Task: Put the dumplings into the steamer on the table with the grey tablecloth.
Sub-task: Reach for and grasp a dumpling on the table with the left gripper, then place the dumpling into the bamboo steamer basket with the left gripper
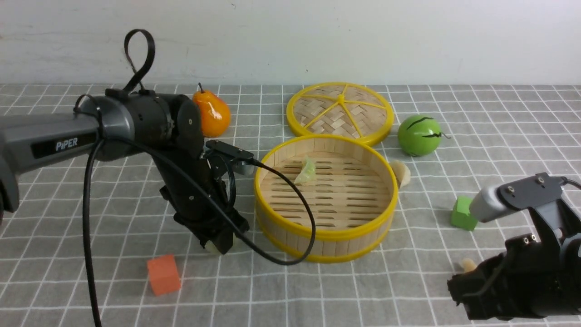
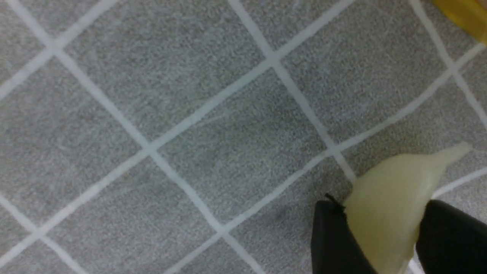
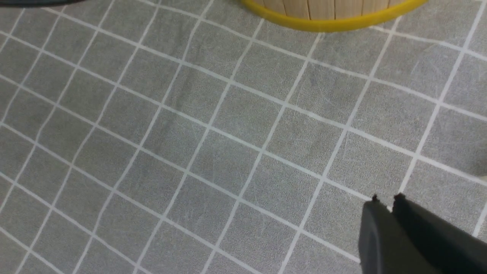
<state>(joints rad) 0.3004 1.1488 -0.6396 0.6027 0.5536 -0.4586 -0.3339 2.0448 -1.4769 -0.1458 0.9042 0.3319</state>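
Note:
The steamer [image 1: 272,179] stands mid-table on the grey tablecloth [image 1: 408,281], with one pale green dumpling [image 1: 306,171] on its slatted floor. My left gripper [image 2: 382,207] points down just left of the steamer's front, low over the cloth, part open with a pale dumpling [image 2: 392,198] between its black fingers. A cream dumpling [image 1: 402,173] lies against the steamer's far right wall. Another cream dumpling [image 1: 467,264] lies by my right gripper [image 3: 387,198], which hovers shut and empty at the front right.
The woven lid [image 1: 339,112] lies behind the steamer. An orange pear [image 1: 211,113] stands back left, a green ball [image 1: 420,135] back right. A green cube [image 1: 463,213] sits right of the steamer, an orange cube [image 1: 163,274] front left. The left arm's cable [image 1: 299,209] drapes over the steamer's rim.

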